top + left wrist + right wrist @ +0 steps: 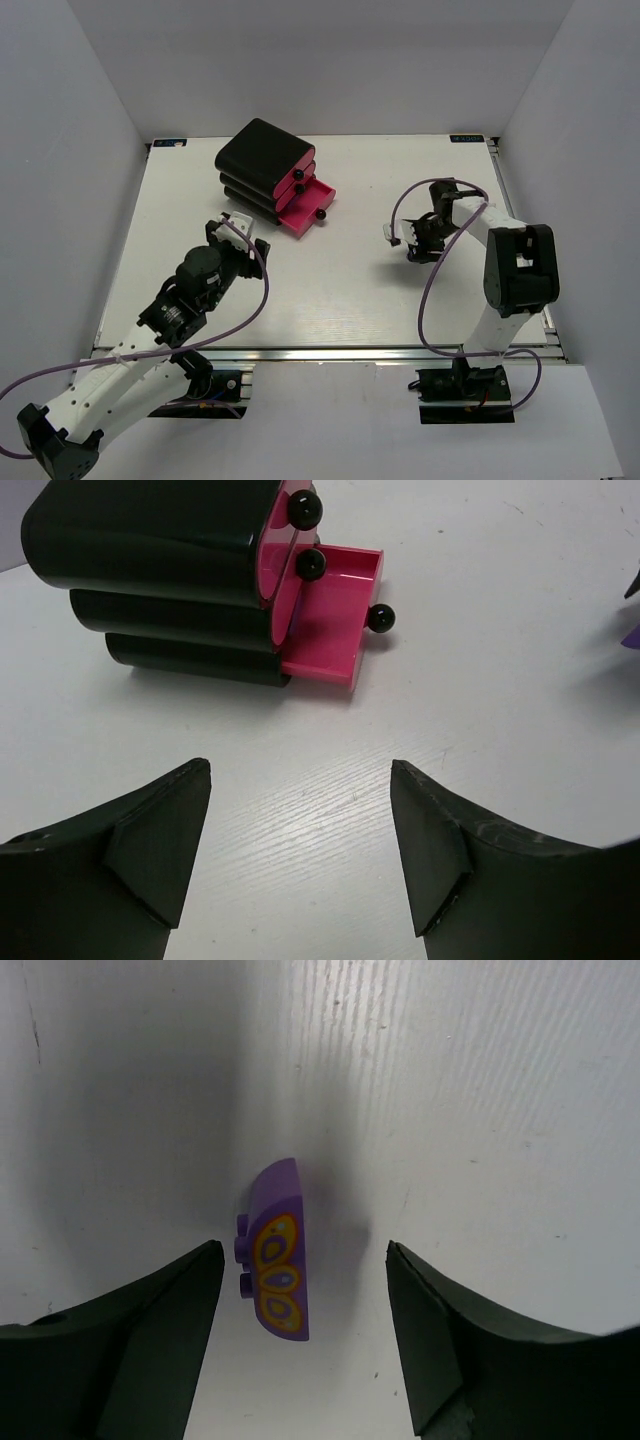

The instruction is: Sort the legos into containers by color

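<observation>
The black casing [262, 158] with three pink drawers stands at the back centre-left of the table. Its bottom drawer [305, 212] is pulled out, and in the left wrist view [330, 620] a bit of a purple brick shows in its visible part. My left gripper [240, 236] is open and empty [300, 780], a short way in front of the drawers. My right gripper [420, 244] is open, low over the table at the right. A purple brick [277, 1260] with yellow-orange ovals lies on its side between the open fingers, closer to the left finger [190, 1290]. No green bricks are in view.
White walls close in the table on the left, back and right. The right arm's purple cable [425, 290] loops over the table in front of its base [468, 382]. The left arm's cable [262, 285] hangs beside it.
</observation>
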Available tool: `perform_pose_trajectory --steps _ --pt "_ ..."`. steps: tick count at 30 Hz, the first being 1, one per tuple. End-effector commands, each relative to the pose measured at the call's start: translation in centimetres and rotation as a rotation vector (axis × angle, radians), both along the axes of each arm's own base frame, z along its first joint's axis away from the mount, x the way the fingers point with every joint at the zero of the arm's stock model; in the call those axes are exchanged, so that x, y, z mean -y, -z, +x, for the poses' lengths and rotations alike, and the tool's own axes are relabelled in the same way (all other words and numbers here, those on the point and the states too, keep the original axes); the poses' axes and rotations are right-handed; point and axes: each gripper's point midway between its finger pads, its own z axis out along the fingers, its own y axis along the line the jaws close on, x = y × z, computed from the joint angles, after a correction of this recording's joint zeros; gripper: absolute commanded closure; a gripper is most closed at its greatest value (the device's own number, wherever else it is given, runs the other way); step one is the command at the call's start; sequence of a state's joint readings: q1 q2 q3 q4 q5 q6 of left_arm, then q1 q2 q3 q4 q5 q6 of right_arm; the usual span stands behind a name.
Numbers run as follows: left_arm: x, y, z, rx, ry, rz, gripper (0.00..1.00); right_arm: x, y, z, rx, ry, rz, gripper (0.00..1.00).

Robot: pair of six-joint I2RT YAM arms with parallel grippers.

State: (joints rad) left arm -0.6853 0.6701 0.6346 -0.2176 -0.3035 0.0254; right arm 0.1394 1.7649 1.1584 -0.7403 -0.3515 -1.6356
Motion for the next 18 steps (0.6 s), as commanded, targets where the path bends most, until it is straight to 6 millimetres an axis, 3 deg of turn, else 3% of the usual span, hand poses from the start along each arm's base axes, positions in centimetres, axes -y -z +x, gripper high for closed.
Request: perform_pose_trajectory --steps 1,4,6,8,11,17,18 --pt "-0.4 -0.4 0.0 0.011 -0.020 -0.015 0.18 0.9 -0.1 0.2 -0.030 -0.003 -0.065 0.32" --pt "-0.3 -0.5 0.0 0.009 -0.014 -0.011 0.18 1.2 0.2 0.1 -0.057 0.007 -0.086 0.46" --pt "-0.5 -0.5 -0.1 0.014 -0.021 -0.006 0.18 0.8 0.2 -0.4 -0.097 0.006 -0.078 0.73" --pt "-0.7 -0.7 -0.1 0.025 -0.026 -0.008 0.18 -0.4 -0.9 0.0 -0.095 0.000 -0.036 0.90" --pt "-1.1 -1.0 -0.2 0.040 -0.040 -0.009 0.17 -4.0 -3.8 0.8 -0.045 -0.031 0.069 0.97" --pt "-1.8 -1.3 -0.2 0.066 -0.060 -0.003 0.17 -15.4 -11.4 4.3 0.224 -0.140 0.242 0.99" --pt "-1.8 -1.1 -0.2 0.064 -0.063 0.000 0.17 -16.5 -11.6 5.0 0.260 -0.145 0.245 0.98"
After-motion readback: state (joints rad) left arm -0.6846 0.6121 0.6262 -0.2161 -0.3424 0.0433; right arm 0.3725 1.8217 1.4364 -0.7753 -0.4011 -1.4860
